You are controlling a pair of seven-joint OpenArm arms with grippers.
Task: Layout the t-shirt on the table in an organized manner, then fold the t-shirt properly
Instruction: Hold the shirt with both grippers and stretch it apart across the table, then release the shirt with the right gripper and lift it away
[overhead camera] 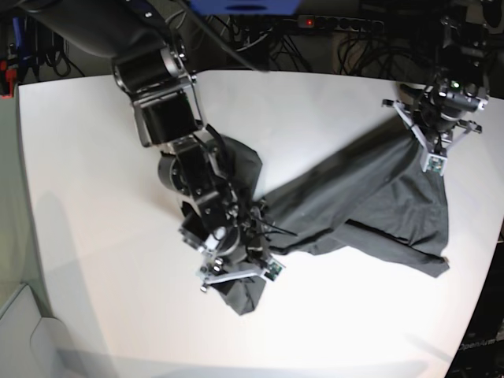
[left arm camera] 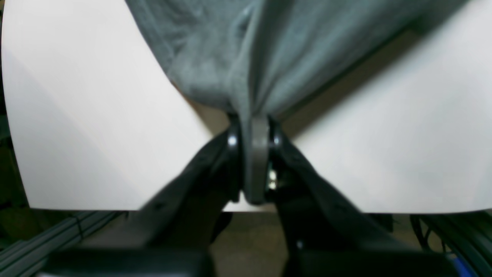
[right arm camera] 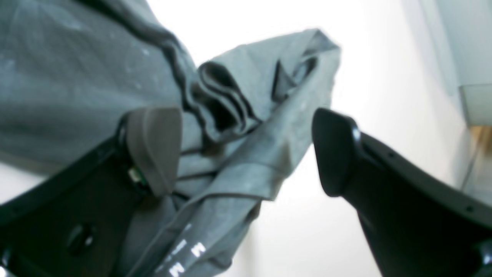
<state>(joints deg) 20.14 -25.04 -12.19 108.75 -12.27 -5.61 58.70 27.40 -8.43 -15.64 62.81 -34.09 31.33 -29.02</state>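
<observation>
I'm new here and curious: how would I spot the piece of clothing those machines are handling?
Find the big white table. Across its middle and right sprawls the t-shirt, a dark grey, crumpled cloth stretched between two black arms. It is the only soft, dark thing lying on that white surface.

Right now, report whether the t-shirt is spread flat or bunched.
Bunched: the t-shirt lies twisted and creased across the table, not flat.

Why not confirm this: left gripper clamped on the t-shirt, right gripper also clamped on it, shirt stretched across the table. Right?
One thing is wrong: the right gripper is open, its fingers spread either side of a bunched fold, as the right wrist view shows. The left gripper is indeed clamped on the t-shirt, which stretches across the table.
</observation>
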